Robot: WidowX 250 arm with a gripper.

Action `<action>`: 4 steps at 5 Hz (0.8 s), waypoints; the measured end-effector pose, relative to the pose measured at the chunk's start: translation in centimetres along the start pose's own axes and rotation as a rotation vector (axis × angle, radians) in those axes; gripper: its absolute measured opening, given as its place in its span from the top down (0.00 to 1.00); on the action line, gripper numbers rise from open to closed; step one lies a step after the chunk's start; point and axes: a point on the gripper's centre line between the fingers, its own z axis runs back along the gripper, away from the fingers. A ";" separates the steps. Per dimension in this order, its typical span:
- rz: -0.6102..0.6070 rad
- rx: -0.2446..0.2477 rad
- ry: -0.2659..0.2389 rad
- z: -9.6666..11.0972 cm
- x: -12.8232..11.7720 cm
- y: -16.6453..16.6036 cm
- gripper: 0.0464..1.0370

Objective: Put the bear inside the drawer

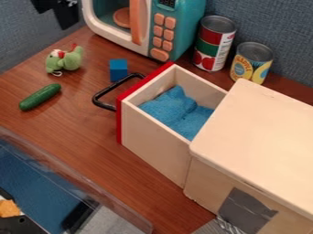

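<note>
Bear is the target, out on the brown wooden desk, close by the upper-left edge! The pale cabinet takes the desk's right side, its drawer pulled out, blue cloth inside, so I'd call this the picking step, with placing to follow. And the black gripper? Up at the top left, past the desk's edge; whether it's wide or narrow, I can't tell.

Next move, I reckon: over the plush, down, a soft pinch round the body, then up high and across to the right, letting go above that cloth.

Now the edges! The toy microwave stands at the desk's far edge, on the far side of the route, so the swing wants to pass on its near side. The two food cans stand beyond the drawer; don't overshoot. The black handle juts off the red front, so clear both. The cucumber lies near the bear, toward the near side, and the blue block sits between bear and drawer, just beside the handle. Widest room looks to be from above.
</note>
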 end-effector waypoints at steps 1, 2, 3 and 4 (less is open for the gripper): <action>0.032 0.039 -0.003 -3.1 -0.5 3.6 0.04; 0.066 0.064 0.002 -6.0 -0.2 6.9 0.04; 0.115 0.083 0.048 -8.9 0.0 9.2 0.04; 0.158 0.073 0.079 -10.5 0.0 9.9 0.04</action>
